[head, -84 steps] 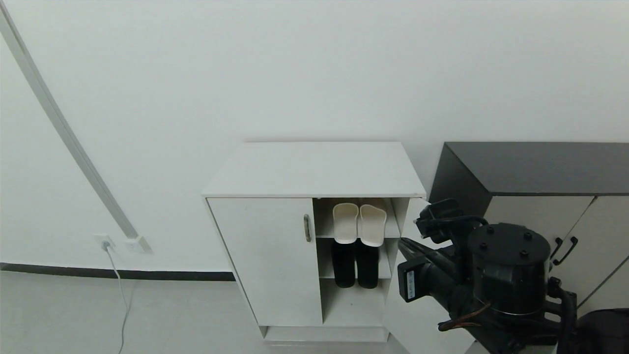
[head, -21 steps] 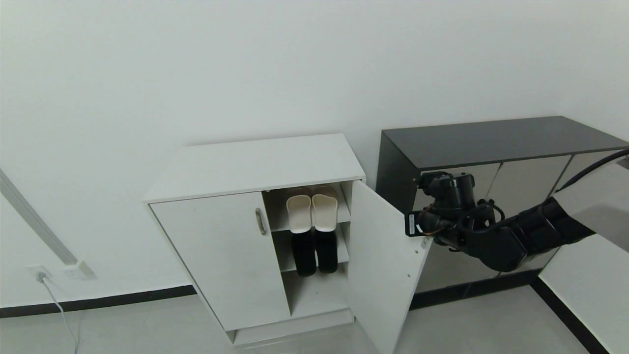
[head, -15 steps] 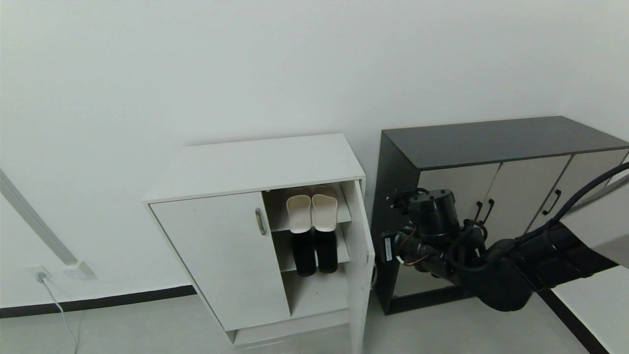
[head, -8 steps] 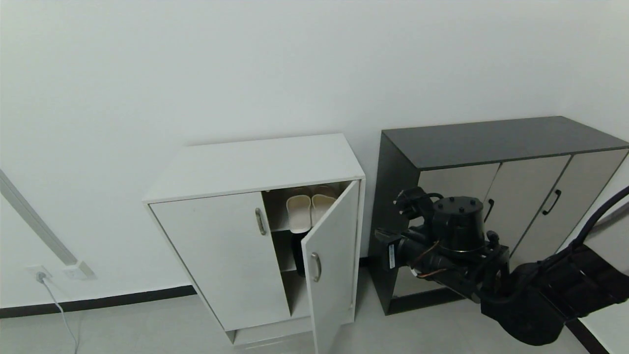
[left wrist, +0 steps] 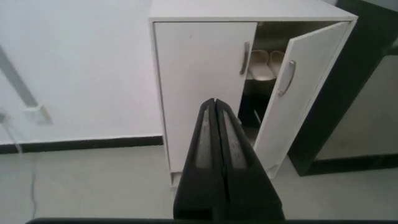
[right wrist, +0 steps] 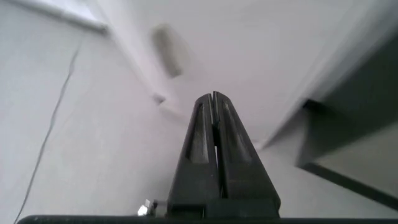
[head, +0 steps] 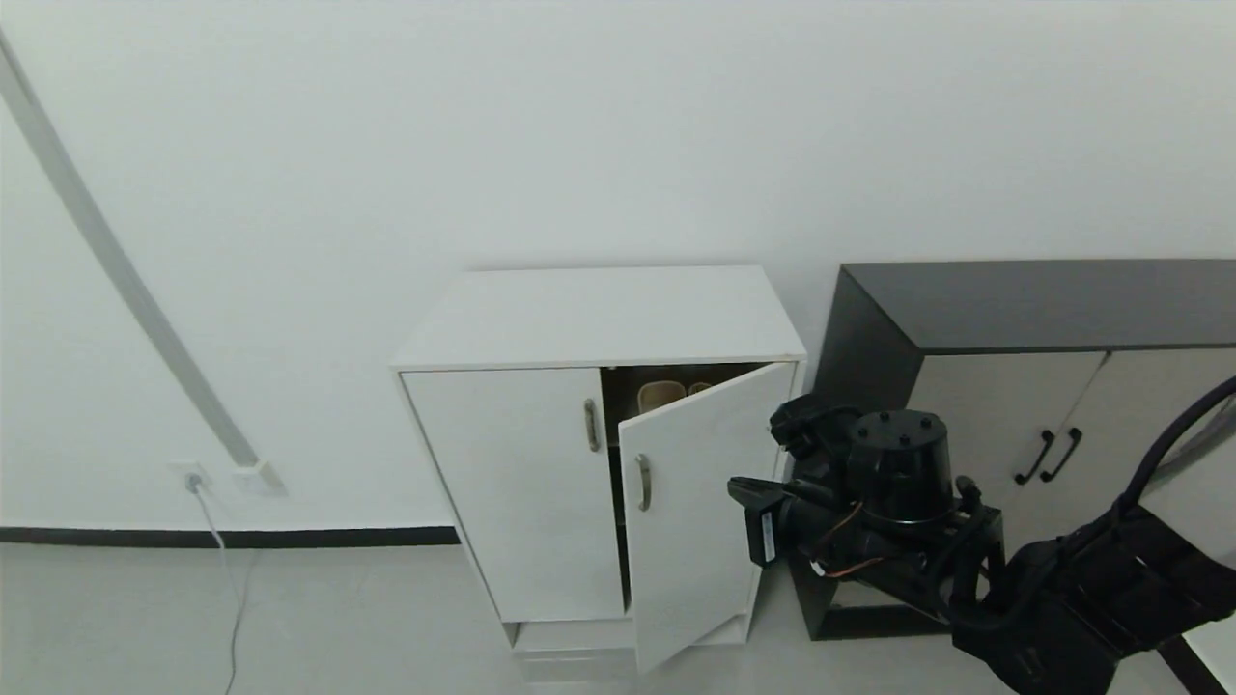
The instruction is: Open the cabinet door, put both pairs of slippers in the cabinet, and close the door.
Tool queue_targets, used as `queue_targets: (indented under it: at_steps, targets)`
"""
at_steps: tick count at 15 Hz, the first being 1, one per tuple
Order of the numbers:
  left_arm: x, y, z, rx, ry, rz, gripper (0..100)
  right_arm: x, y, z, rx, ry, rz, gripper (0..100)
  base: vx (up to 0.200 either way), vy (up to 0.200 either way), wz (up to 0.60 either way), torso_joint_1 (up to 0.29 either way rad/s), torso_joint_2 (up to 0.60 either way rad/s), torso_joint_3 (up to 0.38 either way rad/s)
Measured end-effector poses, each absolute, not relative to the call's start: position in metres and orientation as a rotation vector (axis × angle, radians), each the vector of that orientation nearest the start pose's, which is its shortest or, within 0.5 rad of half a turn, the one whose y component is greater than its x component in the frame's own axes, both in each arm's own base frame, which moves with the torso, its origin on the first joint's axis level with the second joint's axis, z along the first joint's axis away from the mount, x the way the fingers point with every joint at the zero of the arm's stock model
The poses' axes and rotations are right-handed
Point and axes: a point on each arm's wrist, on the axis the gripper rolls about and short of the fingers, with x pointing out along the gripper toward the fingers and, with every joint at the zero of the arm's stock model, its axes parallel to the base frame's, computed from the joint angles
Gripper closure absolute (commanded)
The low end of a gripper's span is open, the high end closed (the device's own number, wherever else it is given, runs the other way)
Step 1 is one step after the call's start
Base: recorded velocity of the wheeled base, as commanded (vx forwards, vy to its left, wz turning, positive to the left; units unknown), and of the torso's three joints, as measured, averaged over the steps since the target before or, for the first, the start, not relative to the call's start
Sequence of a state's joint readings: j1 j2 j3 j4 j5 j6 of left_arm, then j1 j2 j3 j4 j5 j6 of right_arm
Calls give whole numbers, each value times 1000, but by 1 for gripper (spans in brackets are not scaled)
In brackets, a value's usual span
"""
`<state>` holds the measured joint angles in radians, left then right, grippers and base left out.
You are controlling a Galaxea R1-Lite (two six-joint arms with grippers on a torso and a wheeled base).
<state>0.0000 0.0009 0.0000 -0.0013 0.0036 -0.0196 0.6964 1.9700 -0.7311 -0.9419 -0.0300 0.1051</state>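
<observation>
Standing ajar, the right cabinet door [head: 690, 541] leaves a narrow gap beside the shut left door [head: 512, 492] of the white cabinet [head: 599, 319]. Through that gap the cream slippers [left wrist: 264, 59] show on an upper shelf. The right gripper [right wrist: 214, 98], fingers pressed together, points at the door's outer face well to the right of its handle [head: 643, 483]; contact cannot be told. The left gripper [left wrist: 214, 102], likewise pressed together, faces the cabinet from farther back. A dark sideboard [head: 1043, 299] stands just beside the cabinet.
</observation>
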Motion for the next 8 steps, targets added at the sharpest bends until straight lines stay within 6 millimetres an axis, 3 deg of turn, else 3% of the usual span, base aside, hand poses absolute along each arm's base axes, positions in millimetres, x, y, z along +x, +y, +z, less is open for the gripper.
queue_targets:
  at_steps: [3, 8]
  targets:
    - [-23, 0, 76, -20, 0, 3, 100, 259, 217, 103, 13, 272, 696, 100, 0, 0, 0, 0, 0, 0]
    - [-23, 0, 76, -19, 0, 3, 100, 243, 206, 82, -8, 322, 798, 100, 0, 0, 0, 0, 0, 0]
